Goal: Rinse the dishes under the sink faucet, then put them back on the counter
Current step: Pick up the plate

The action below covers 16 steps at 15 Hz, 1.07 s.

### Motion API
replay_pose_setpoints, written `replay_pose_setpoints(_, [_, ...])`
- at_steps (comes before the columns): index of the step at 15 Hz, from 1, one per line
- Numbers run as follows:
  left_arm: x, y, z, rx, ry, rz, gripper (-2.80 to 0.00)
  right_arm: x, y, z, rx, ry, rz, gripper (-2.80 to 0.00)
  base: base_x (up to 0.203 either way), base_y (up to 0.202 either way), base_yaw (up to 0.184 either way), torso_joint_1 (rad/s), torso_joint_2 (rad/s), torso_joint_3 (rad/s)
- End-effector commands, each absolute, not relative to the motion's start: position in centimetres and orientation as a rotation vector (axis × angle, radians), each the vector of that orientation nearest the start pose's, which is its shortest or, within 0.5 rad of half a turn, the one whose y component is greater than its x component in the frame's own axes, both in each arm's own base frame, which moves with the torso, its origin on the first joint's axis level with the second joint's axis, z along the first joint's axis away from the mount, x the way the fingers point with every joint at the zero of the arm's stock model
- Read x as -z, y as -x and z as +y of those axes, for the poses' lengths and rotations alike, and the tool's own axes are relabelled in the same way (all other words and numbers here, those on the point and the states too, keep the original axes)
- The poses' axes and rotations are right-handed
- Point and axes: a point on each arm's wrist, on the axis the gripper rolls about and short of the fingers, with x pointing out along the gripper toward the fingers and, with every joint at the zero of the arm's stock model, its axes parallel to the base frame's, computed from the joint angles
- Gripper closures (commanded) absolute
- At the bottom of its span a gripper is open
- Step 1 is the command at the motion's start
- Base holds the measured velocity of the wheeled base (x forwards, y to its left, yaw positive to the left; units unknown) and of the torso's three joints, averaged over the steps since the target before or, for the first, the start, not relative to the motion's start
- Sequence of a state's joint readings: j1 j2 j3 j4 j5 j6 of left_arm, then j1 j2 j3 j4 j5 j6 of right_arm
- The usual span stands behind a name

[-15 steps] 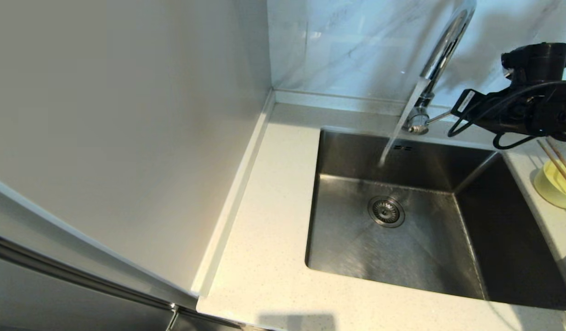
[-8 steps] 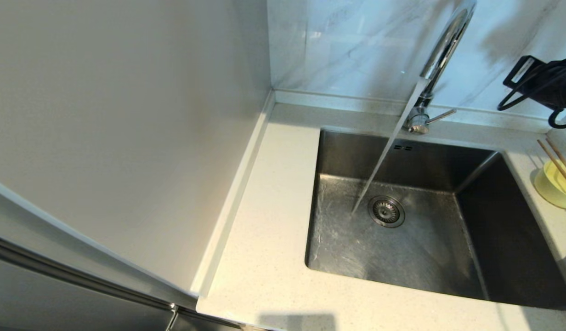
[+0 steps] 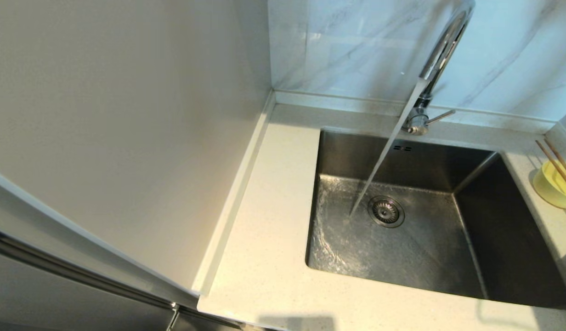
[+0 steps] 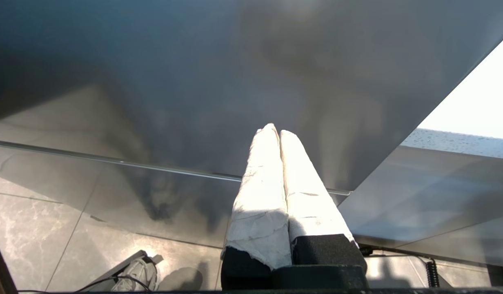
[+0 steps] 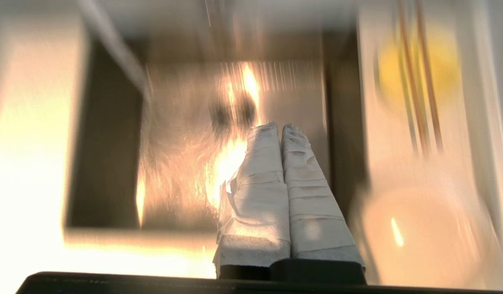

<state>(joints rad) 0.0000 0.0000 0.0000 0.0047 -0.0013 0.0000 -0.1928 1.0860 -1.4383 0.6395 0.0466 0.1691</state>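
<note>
Water runs from the faucet into the sink. My right end effector hangs above the sink, fingers pressed together, empty. The chopsticks lie across the yellow bowl on the tabletop. My left end effector is parked, closed.

Polished chrome faucet is gleaming over the brushed steel sink, whose wet floor is glistening. The speckled stone bench is looking matt; chopsticks are showing bare wood. Both hands' fingers are wearing rough white wrapping.
</note>
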Motion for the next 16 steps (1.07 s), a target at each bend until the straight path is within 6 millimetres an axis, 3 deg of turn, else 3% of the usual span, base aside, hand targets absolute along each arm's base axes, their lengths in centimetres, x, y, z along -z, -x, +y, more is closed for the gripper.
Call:
replay_pose_setpoints(1, [-7.5,2.3,0.0,0.002,0.0,0.005,0.0,-33.8,-2.0,-0.3,0.177,-0.199,0.475,0.0,0.0,0.0,0.0,0.0,0.0,0.0])
replay_pose_setpoints(3, [-7.5,2.3,0.0,0.002,0.0,0.005,0.0,-31.2,0.6,0.2,0.168,-0.17,0.638,0.0,0.0,0.0,0.0,0.0,0.0,0.0])
replay_pose_setpoints(7, [-7.5,2.3,0.0,0.002,0.0,0.005,0.0,-27.1,1.9,0.4,0.193,-0.052,0.802,0.0,0.0,0.0,0.0,0.0,0.0,0.0])
replay_pose_setpoints(8, [-7.5,2.3,0.0,0.002,0.0,0.005,0.0,-26.9,2.1,0.4,0.213,-0.038,0.781,-2.8,0.0,0.0,0.0,0.0,0.0,0.0])
replay_pose_setpoints(13, [-7.5,2.3,0.0,0.002,0.0,0.005,0.0,-26.2,0.6,0.1,0.219,-0.062,0.825,-2.8,0.0,0.0,0.0,0.0,0.0,0.005])
replay_pose_setpoints(16, [-7.5,2.3,0.0,0.002,0.0,0.005,0.0,-26.3,-2.5,-0.6,0.196,-0.082,0.896,-2.8,0.0,0.0,0.0,0.0,0.0,0.0])
